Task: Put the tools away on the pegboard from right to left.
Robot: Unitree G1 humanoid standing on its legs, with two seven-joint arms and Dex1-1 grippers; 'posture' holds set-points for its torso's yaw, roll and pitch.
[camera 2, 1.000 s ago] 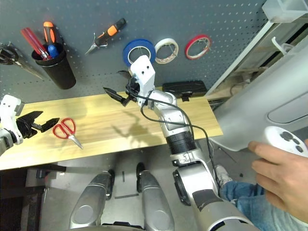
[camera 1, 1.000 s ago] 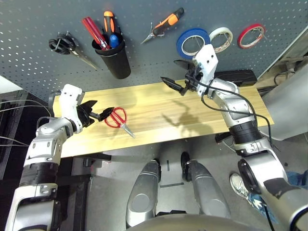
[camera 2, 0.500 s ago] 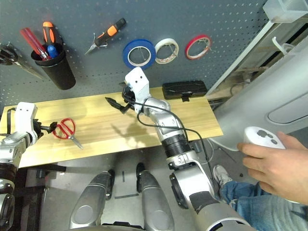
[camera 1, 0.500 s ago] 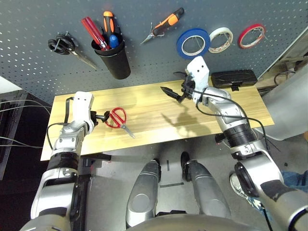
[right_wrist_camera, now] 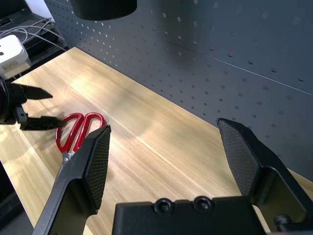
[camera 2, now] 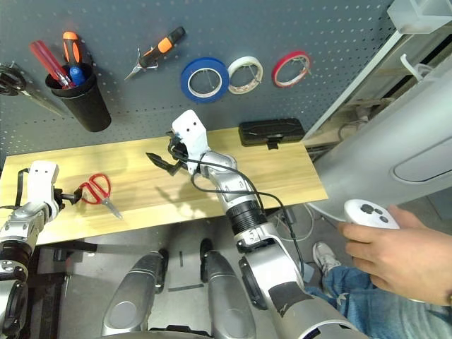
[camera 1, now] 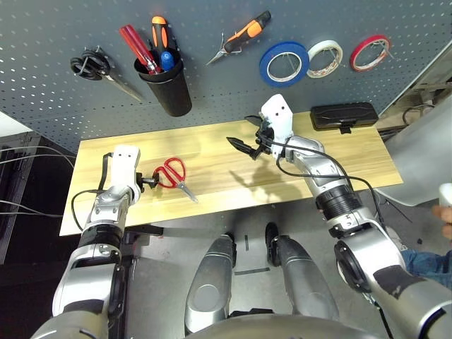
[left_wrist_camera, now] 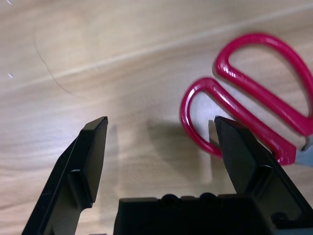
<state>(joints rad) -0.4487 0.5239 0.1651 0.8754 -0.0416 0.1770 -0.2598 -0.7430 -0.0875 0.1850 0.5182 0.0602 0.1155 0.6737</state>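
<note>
The red-handled scissors (camera 1: 173,175) lie flat on the wooden table (camera 1: 212,152), left of centre. My left gripper (camera 1: 147,181) is open and low at their handle loops; in the left wrist view the scissors (left_wrist_camera: 254,103) have one red loop reaching in beside one finger (left_wrist_camera: 90,156). My right gripper (camera 1: 241,146) hangs open and empty over the middle of the table. On the pegboard (camera 1: 56,28) hang the blue tape ring (camera 1: 284,63) and the orange-and-black pliers (camera 1: 241,34). The blue-handled screwdriver (camera 1: 167,59) stands in the black cup (camera 1: 171,90).
Black-handled scissors (camera 1: 93,66) hang at the pegboard's left; white tape (camera 1: 324,57) and red tape (camera 1: 369,51) hang at its right. A black case (camera 1: 344,115) lies at the table's back right. A person's hand (camera 2: 395,244) holds a white controller off the table's right.
My left gripper has dropped and turned in toward the scissors' handles. My right gripper has come down and leftward from the pegboard to over the table's middle.
</note>
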